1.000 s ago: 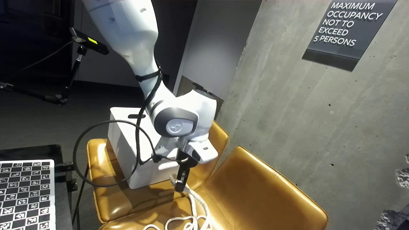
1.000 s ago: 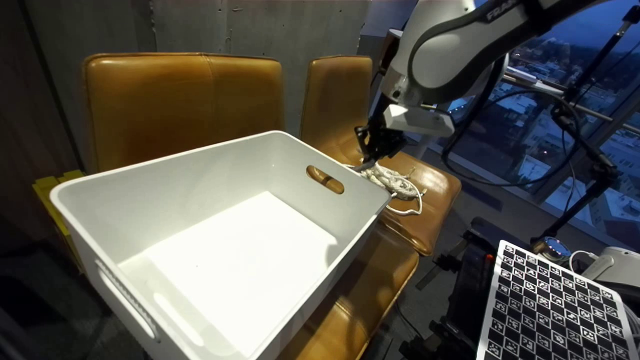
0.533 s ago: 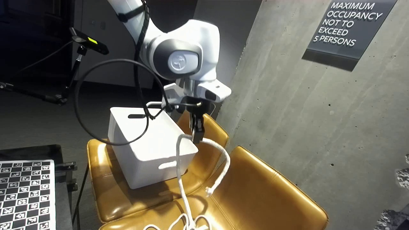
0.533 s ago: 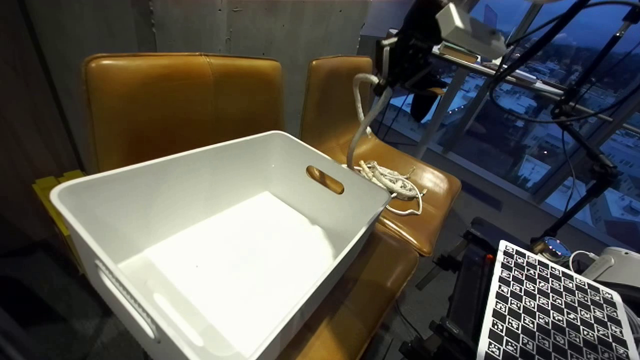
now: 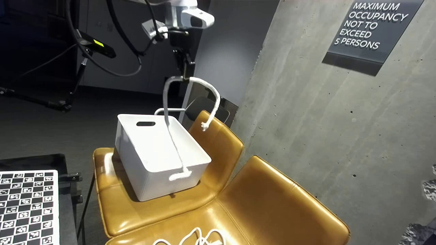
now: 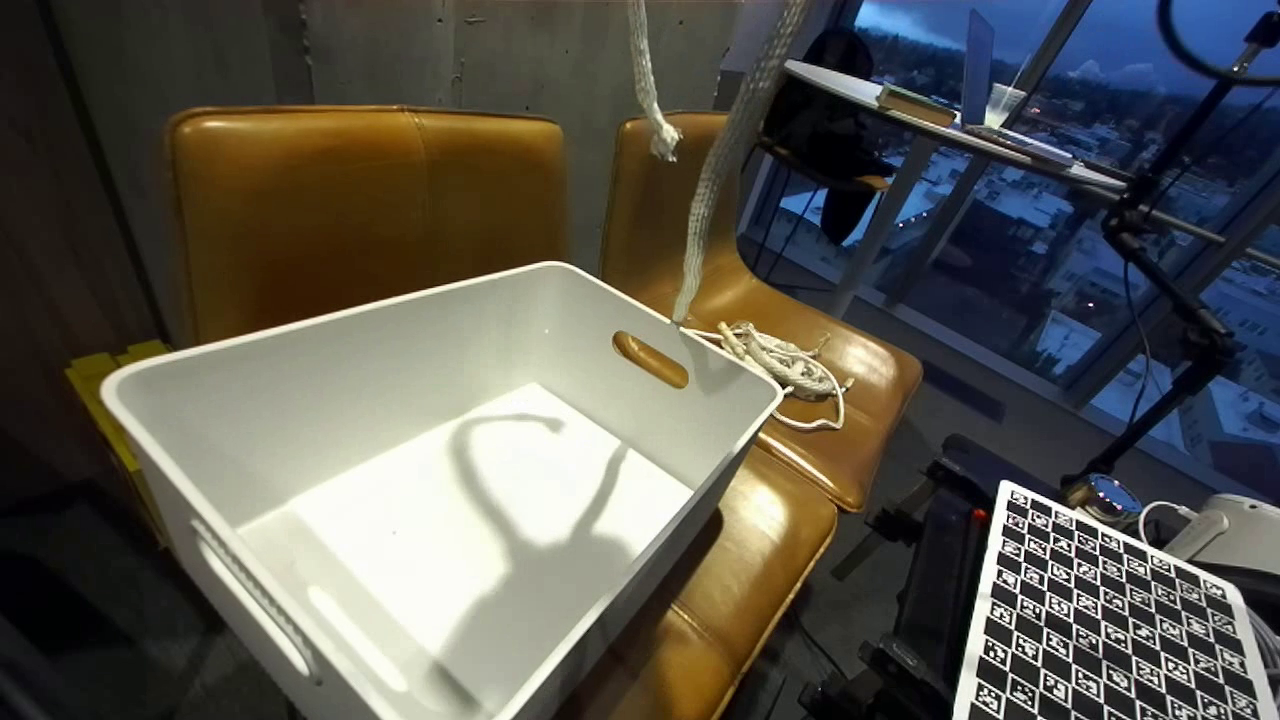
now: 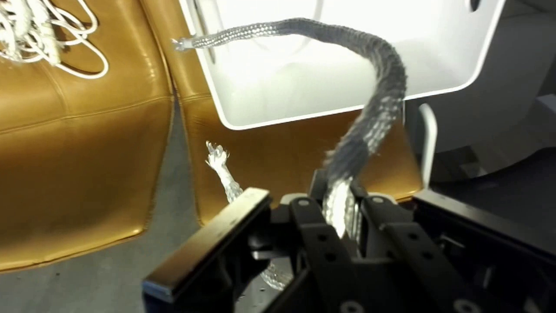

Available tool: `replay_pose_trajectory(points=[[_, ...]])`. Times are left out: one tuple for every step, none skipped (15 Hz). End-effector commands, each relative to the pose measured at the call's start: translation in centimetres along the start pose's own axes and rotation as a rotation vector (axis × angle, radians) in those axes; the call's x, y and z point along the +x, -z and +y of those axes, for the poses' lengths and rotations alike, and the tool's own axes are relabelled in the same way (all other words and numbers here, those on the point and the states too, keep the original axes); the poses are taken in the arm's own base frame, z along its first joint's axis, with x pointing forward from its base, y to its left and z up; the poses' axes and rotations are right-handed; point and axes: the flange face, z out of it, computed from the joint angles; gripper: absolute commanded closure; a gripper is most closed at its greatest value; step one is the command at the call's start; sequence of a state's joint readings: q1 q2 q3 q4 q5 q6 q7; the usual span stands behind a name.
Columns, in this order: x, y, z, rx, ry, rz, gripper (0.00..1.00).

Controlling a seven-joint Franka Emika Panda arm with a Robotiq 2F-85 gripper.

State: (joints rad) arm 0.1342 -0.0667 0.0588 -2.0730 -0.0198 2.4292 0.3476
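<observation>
Wrist view shows the claw (image 7: 339, 186) pinching a braided rope (image 7: 392, 74) aloft, one end dangling near the rim of the white bin (image 7: 278, 98), where slow, steady motion should best keep loose ends from snagging.

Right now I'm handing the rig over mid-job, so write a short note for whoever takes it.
End effector: shut on the rope, raised.
Rope: both ends hang from the grip; one hangs by the white bin, contact unclear.
White bin: on a tan chair.
White cords: bundled on the neighbouring chair.
Done: rope gripped and clear of both chairs.
Left: rope not yet released or set down.
</observation>
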Motion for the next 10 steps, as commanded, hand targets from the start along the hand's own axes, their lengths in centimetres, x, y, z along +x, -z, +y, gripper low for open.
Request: replay_pose_trajectory(points=[[-3.4,4.5,-8.1,-0.008,0.085,-0.009,0.97],[-4.8,4.8,-10.9,-0.020,0.100,-0.017,0.97],[-5.5,4.0,-12.2,-0.035,0.110,-0.026,0.97],[-5.7,2.9,-12.6,-0.054,0.117,-0.038,0.97],[-5.6,1.5,-12.3,-0.077,0.115,-0.049,0.97],[-5.5,0.3,-11.7,-0.092,0.115,-0.058,0.97],[-4.8,-0.7,-10.9,-0.109,0.107,-0.065,0.97],[-4.0,-1.7,-9.8,-0.122,0.099,-0.074,0.97],[-3.1,-2.6,-8.6,-0.133,0.086,-0.087,0.97],[-2.2,-3.4,-7.5,-0.140,0.071,-0.098,0.97]])
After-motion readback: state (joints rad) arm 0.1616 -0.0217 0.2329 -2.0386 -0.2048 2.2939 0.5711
